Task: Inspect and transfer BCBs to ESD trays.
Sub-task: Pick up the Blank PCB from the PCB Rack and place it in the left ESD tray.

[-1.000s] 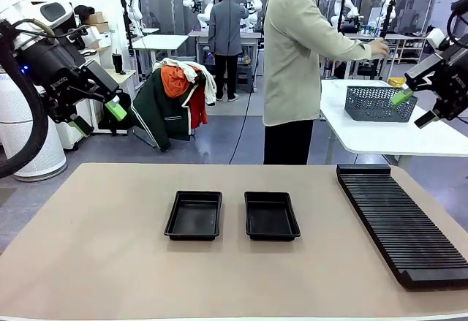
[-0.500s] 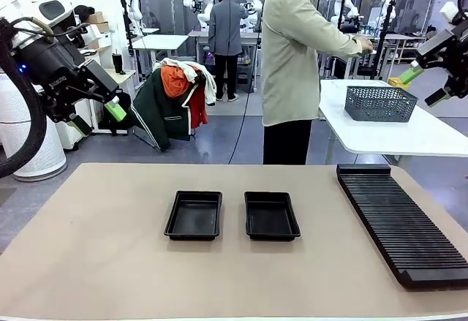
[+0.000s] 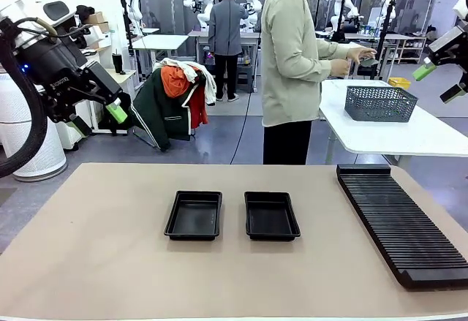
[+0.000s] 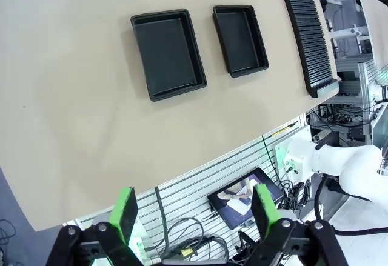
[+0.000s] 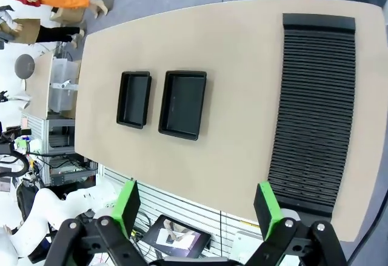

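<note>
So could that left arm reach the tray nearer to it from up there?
Probably yes: the left gripper hangs open, raised off to the side, and nothing stands between it and the nearer ESD tray, which lies empty.

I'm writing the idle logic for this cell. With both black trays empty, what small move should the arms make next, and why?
Probably just wait: hold the left pincer and right pincer raised and open. The left ESD tray, the right ESD tray and the slotted rack lie empty, and the person faces the mesh basket on the side table, hands busy there.
</note>
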Tool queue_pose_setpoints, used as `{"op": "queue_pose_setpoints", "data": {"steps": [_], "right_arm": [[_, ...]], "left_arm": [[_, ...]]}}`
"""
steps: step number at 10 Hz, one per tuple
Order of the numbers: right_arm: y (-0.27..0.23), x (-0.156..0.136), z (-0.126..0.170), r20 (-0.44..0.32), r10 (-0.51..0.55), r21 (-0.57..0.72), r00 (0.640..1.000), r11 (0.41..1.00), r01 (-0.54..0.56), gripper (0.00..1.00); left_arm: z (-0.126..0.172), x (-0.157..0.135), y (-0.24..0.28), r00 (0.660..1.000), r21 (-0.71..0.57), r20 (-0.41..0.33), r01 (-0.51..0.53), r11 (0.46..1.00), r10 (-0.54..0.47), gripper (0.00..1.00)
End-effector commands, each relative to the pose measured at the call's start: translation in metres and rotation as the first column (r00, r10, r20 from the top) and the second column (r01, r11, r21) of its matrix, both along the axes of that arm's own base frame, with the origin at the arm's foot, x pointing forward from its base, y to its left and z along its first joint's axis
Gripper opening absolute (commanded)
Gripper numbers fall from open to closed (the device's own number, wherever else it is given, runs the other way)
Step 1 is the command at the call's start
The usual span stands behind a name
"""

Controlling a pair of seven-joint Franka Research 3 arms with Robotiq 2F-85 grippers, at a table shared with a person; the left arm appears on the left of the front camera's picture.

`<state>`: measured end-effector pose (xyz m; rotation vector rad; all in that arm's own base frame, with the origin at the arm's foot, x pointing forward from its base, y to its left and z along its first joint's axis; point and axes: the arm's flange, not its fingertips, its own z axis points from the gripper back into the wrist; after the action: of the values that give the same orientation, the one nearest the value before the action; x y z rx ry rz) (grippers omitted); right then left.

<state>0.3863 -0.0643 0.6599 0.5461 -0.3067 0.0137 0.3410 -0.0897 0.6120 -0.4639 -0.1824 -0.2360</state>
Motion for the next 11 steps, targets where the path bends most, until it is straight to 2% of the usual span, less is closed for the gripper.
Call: {"op": "queue_pose_setpoints", "data": {"steps": [1, 7, 8, 9, 11], "right_arm": [[-0.005, -0.001, 0.012, -0.036, -0.045, -0.043, 0.998, 0.998, 0.044, 1.0], [-0.014, -0.004, 0.022, -0.054, -0.109, -0.088, 0.993, 0.991, 0.104, 1.0], [-0.013, -0.004, 0.021, -0.06, -0.124, -0.127, 0.99, 0.985, 0.116, 1.0], [-0.015, -0.004, 0.019, -0.02, -0.087, -0.074, 0.996, 0.994, 0.085, 1.0], [-0.015, -0.004, 0.019, -0.02, -0.087, -0.074, 0.996, 0.994, 0.085, 1.0]], "left_arm": [[0.001, 0.0, 0.001, 1.0, 0.019, -0.022, -0.023, 1.0, 0.023, 1.0], [0.0, 0.0, 0.0, 1.0, 0.003, -0.001, -0.002, 1.0, 0.002, 1.0], [0.0, 0.0, 0.0, 1.0, 0.003, -0.001, -0.002, 1.0, 0.002, 1.0], [0.0, 0.0, 0.0, 1.0, 0.003, -0.001, -0.002, 1.0, 0.002, 1.0], [0.0, 0.0, 0.0, 1.0, 0.003, -0.001, -0.002, 1.0, 0.002, 1.0]]}}
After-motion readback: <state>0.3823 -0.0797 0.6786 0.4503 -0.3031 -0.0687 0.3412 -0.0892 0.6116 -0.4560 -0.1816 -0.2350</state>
